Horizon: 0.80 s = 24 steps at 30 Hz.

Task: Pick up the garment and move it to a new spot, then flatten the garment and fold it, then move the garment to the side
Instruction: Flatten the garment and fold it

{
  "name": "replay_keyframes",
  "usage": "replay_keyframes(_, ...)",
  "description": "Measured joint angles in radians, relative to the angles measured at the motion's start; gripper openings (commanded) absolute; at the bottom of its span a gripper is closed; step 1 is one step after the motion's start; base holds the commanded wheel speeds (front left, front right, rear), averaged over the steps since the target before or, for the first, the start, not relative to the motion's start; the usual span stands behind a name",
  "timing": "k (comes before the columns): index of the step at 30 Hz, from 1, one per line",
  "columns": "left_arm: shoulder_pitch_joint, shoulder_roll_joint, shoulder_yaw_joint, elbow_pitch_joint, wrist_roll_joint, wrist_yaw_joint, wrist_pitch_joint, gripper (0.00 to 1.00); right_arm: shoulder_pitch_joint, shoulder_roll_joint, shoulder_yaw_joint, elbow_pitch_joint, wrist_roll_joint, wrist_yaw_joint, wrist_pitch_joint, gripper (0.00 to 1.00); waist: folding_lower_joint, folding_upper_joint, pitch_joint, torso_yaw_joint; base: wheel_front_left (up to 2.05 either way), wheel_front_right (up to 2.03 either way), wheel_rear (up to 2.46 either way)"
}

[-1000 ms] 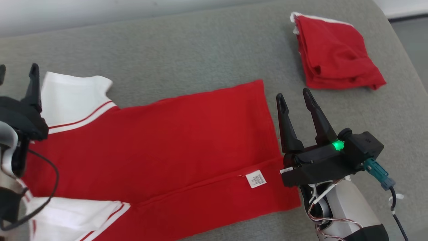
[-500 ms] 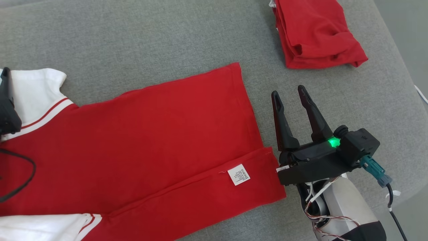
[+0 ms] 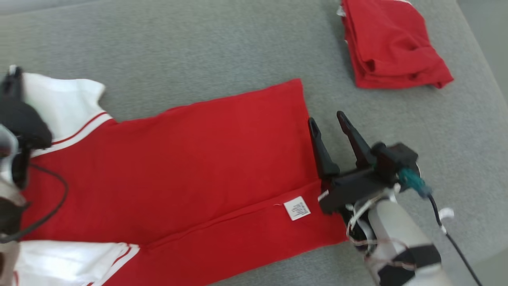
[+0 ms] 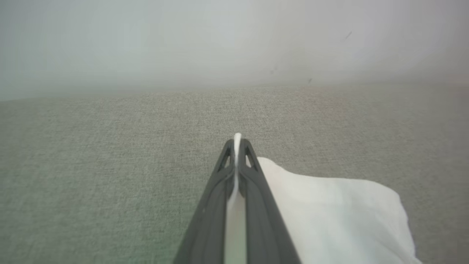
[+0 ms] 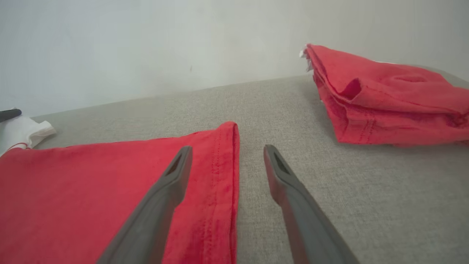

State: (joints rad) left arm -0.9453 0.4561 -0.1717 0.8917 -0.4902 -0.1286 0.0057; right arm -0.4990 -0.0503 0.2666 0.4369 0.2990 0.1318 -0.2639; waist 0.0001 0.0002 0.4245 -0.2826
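The garment (image 3: 198,159), a red T-shirt with white sleeves, lies flat on the grey surface (image 3: 198,51), its near strip folded over with a white label (image 3: 297,207) showing. My left gripper (image 3: 14,79) is at the far left, shut on the edge of the white sleeve (image 3: 63,99). In the left wrist view a strip of white cloth is pinched between the closed fingers of that gripper (image 4: 237,141), and the sleeve (image 4: 329,205) spreads to their right. My right gripper (image 3: 326,118) is open at the shirt's hem. Its left finger (image 5: 172,176) hangs over the red hem (image 5: 223,165); the right one (image 5: 289,183) is over bare surface.
A second red garment (image 3: 393,47), folded into a pile (image 5: 384,99), lies at the far right corner of the grey surface. The surface's rounded right edge (image 3: 482,75) runs just beyond it. Bare grey surface stretches behind the shirt.
The head camera has shifted. My right gripper has moved down beside the hem and turned at the wrist, still open. The left gripper has shut on the sleeve.
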Motion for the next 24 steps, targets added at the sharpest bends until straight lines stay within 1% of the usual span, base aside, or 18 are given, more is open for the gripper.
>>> replay_keyframes(5,0.007,-0.036,-0.042,-0.052,-0.022,-0.001,-0.041,0.00,-0.139,-0.010,0.010,0.201,0.026,0.000,0.035,1.00,0.0000,-0.0001,-0.017,0.049,0.00,0.00,0.00)
replay_keyframes(10,0.024,-0.057,-0.084,-0.107,-0.059,-0.001,-0.063,0.00,-0.283,-0.027,0.021,0.354,0.041,0.000,0.082,1.00,-0.0001,-0.0001,-0.024,0.102,0.00,0.00,0.00)
replay_keyframes(11,0.025,-0.061,-0.091,-0.113,-0.063,-0.001,-0.064,0.00,-0.303,-0.029,0.019,0.382,0.042,0.000,0.089,0.96,0.0000,-0.0001,-0.025,0.112,0.00,0.00,0.00)
replay_keyframes(12,0.026,-0.064,-0.098,-0.119,-0.066,-0.001,-0.067,0.00,-0.325,-0.031,0.018,0.413,0.045,0.000,0.097,0.95,0.0000,-0.0001,-0.025,0.122,0.00,0.00,0.00)
replay_keyframes(14,0.026,-0.073,-0.112,-0.130,-0.072,-0.001,-0.068,0.00,-0.365,-0.039,0.016,0.476,0.044,0.000,0.123,0.97,-0.0001,-0.0002,-0.025,0.140,0.00,0.00,0.00)
replay_keyframes(15,0.026,-0.076,-0.116,-0.133,-0.075,-0.001,-0.071,0.00,-0.380,-0.041,0.014,0.498,0.044,0.000,0.122,0.94,-0.0001,-0.0002,-0.025,0.149,0.00,0.00,0.00)
replay_keyframes(16,0.026,-0.078,-0.120,-0.135,-0.077,-0.001,-0.075,0.00,-0.392,-0.042,0.008,0.519,0.044,0.000,0.117,0.93,0.0000,-0.0001,-0.025,0.157,0.00,0.00,0.00)
replay_keyframes(18,0.026,-0.080,-0.128,-0.136,-0.084,-0.002,-0.079,0.00,-0.418,-0.045,0.004,0.572,0.031,0.000,0.121,0.84,-0.0001,-0.0001,-0.024,0.169,0.00,0.00,0.00)
replay_keyframes(19,0.026,-0.080,-0.131,-0.137,-0.090,-0.002,-0.081,0.00,-0.426,-0.044,0.000,0.598,0.028,0.000,0.130,0.75,0.0000,-0.0001,-0.023,0.173,0.00,0.00,0.00)
replay_keyframes(20,0.026,-0.080,-0.136,-0.137,-0.097,-0.002,-0.084,0.00,-0.429,-0.043,0.000,0.619,0.028,0.000,0.133,0.39,-0.0001,-0.0001,-0.022,0.176,0.00,0.00,0.00)
replay_keyframes(21,0.026,-0.081,-0.140,-0.137,-0.101,-0.002,-0.085,0.00,-0.431,-0.040,0.000,0.635,0.028,0.000,0.132,0.00,-0.0001,-0.0001,-0.022,0.178,0.00,0.00,0.00)
replay_keyframes(24,0.024,-0.081,-0.147,-0.137,-0.108,-0.002,-0.092,0.00,-0.457,-0.035,-0.003,0.674,0.026,0.000,0.118,0.00,-0.0001,-0.0001,-0.022,0.178,0.00,0.00,0.00)
